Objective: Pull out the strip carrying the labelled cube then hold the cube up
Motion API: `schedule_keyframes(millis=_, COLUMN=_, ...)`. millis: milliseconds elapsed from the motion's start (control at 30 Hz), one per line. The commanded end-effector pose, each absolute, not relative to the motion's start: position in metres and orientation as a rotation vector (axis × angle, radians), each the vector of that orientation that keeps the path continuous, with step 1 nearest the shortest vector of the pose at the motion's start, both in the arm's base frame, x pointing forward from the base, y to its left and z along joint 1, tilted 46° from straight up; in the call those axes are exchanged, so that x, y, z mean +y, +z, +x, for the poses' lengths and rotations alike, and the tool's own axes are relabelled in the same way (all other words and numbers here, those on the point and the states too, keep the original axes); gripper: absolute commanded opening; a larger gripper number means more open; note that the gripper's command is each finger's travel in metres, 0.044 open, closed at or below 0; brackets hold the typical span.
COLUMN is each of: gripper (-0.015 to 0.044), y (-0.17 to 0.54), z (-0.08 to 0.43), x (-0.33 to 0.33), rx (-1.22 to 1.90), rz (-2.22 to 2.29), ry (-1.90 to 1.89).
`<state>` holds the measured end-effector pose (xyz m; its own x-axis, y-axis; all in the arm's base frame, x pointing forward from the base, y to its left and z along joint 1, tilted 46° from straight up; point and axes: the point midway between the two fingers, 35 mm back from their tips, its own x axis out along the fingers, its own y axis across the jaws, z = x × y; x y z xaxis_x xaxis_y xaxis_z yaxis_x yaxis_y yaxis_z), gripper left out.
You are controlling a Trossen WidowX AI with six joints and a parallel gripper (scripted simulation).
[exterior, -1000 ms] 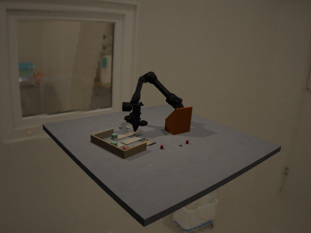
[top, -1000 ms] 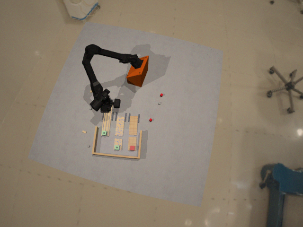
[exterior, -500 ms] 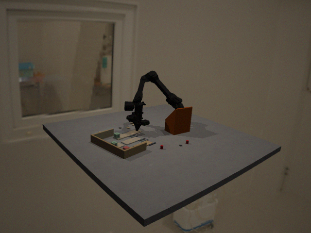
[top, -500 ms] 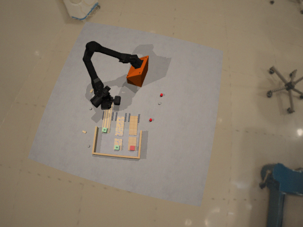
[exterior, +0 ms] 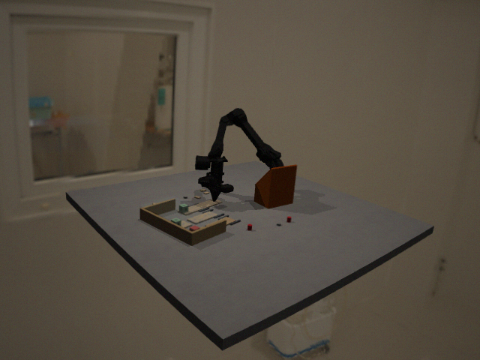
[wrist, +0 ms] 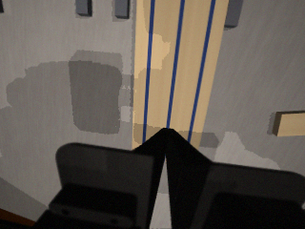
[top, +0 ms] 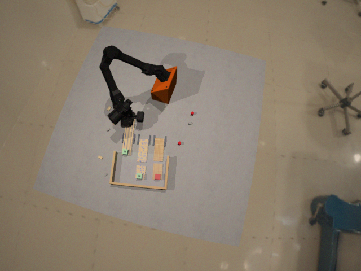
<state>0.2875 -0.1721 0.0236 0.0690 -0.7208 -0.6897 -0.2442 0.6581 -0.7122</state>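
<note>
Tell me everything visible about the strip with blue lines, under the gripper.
The striped strip is a long, tan, flat band, wood-like or card-like, with three thin blue lines along its length. It is in one piece and lies flat on the grey mat. A green cube sits on its far end, at the open side of the wooden frame. The shut gripper presses its tips on the near end. Dark pegs flank it.

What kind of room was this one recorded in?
Probably a lab or workshop: a bare tiled floor, an office chair base, an interior observation window, and the arm's grey tabletop.
</note>
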Motion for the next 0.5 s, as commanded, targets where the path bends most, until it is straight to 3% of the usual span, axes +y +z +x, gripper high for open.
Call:
schedule_keyframes(millis=0, gripper=0.0000, y=0.020, z=0.272, x=-0.179, rx=1.534, rz=-0.836, ry=-0.439)
schedule_keyframes(millis=467, gripper=0.0000, y=0.023, z=0.254, x=-0.182, rx=1.535, rz=-0.836, ry=-0.438)
